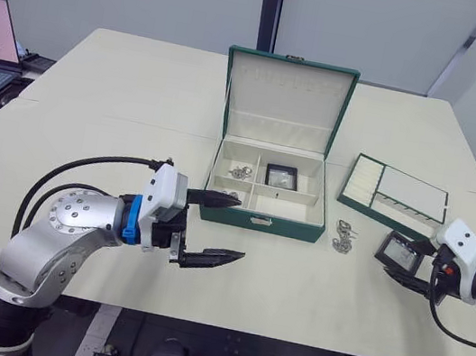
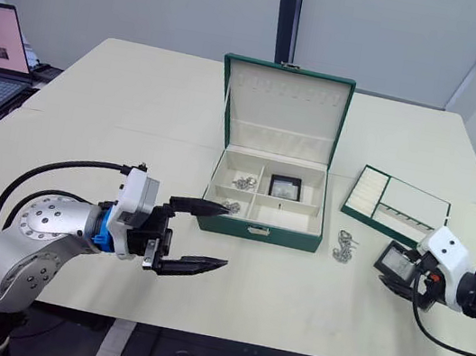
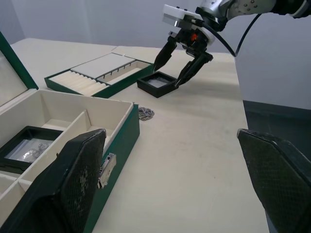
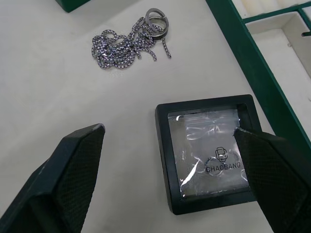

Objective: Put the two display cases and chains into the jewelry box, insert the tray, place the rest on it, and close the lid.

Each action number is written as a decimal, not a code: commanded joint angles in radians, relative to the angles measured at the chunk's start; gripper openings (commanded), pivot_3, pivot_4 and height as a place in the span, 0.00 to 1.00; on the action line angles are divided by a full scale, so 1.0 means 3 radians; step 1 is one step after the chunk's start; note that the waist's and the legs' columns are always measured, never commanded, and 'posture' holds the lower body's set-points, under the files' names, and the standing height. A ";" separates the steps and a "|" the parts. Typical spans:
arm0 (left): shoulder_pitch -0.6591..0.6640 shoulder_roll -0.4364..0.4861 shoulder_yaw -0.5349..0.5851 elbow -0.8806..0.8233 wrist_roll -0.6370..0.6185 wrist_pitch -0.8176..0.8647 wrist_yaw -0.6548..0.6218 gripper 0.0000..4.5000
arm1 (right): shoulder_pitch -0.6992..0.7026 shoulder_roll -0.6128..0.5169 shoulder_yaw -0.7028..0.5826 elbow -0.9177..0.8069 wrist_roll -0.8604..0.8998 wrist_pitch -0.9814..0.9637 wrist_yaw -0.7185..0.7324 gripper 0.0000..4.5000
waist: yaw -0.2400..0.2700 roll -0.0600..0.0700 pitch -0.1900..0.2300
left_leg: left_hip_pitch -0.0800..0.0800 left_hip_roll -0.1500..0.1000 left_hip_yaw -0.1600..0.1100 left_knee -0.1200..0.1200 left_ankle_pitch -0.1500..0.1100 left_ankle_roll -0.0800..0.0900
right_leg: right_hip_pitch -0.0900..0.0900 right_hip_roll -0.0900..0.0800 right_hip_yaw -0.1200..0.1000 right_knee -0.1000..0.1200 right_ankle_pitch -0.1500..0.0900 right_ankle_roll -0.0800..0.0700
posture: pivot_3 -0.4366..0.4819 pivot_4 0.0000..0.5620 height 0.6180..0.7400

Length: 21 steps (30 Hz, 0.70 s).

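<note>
**Right gripper wide over the second case**

Right gripper (image 1: 412, 267) hovers spread wide over the small square black-framed display case with clear window (image 4: 210, 153) on the cream table (image 1: 275, 285) — nothing held. A skewed closure could push it into the silvery chain clump (image 4: 127, 43) nearby — or pinch one corner.

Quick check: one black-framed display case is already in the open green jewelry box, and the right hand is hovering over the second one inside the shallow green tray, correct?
Not quite. The second black-framed display case lies on the cream table beside the shallow green tray, as the right wrist view shows. The rest holds: the right hand hovers over it, the other case sits in the open green jewelry box.
</note>
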<state>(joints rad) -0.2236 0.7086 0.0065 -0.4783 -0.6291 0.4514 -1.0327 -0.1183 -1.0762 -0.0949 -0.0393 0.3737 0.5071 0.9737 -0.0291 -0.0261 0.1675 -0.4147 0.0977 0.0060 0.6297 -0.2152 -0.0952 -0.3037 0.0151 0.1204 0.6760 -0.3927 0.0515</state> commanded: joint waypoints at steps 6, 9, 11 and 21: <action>0.0014 -0.0032 0.0010 -0.0075 0.0073 -0.0093 0.0048 1.00 | -0.0134 0.0065 0.0028 0.0038 -0.0104 -0.0055 0.0155 1.00 | 0.0001 0.0002 0.0000 | 0.0000 0.0000 0.0000 0.0000 0.0001 -0.0001 | 0.0001 0.0000 0.0000 0.0000 0.0000 0.0000 | 0.48 0.27 1.00; 0.0034 -0.0048 0.0005 -0.0106 0.0060 -0.0069 0.0079 1.00 | -0.0142 0.0101 0.0037 0.0043 -0.0139 -0.0052 0.0168 1.00 | 0.0000 0.0002 0.0000 | 0.0000 0.0000 0.0000 0.0000 0.0001 -0.0001 | 0.0001 0.0000 -0.0001 0.0001 0.0000 0.0000 | 0.48 0.27 1.00; 0.0057 -0.0037 0.0003 -0.0128 0.0049 -0.0062 0.0077 1.00 | -0.0138 0.0123 0.0045 0.0059 -0.0168 -0.0053 0.0174 1.00 | 0.0000 0.0002 -0.0001 | 0.0000 0.0000 0.0000 0.0000 0.0001 -0.0001 | 0.0001 0.0000 -0.0001 0.0001 0.0000 0.0000 | 0.48 0.27 1.00; 0.0048 0.0038 0.0043 -0.0124 0.0000 -0.0044 -0.0007 1.00 | -0.0164 0.0182 0.0057 0.0165 -0.0264 -0.0100 0.0215 1.00 | 0.0000 0.0003 -0.0001 | 0.0001 0.0000 0.0000 0.0000 0.0000 -0.0001 | 0.0001 0.0000 -0.0001 0.0001 0.0000 0.0000 | 0.48 0.27 1.00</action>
<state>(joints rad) -0.1960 0.7132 0.0060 -0.4805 -0.6152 0.4469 -1.0338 -0.1468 -1.0189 -0.0632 0.0084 0.2961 0.4950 1.0284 -0.0291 -0.0251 0.1672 -0.4145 0.0977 0.0060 0.6298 -0.2151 -0.0954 -0.3035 0.0151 0.1202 0.6762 -0.3927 0.0515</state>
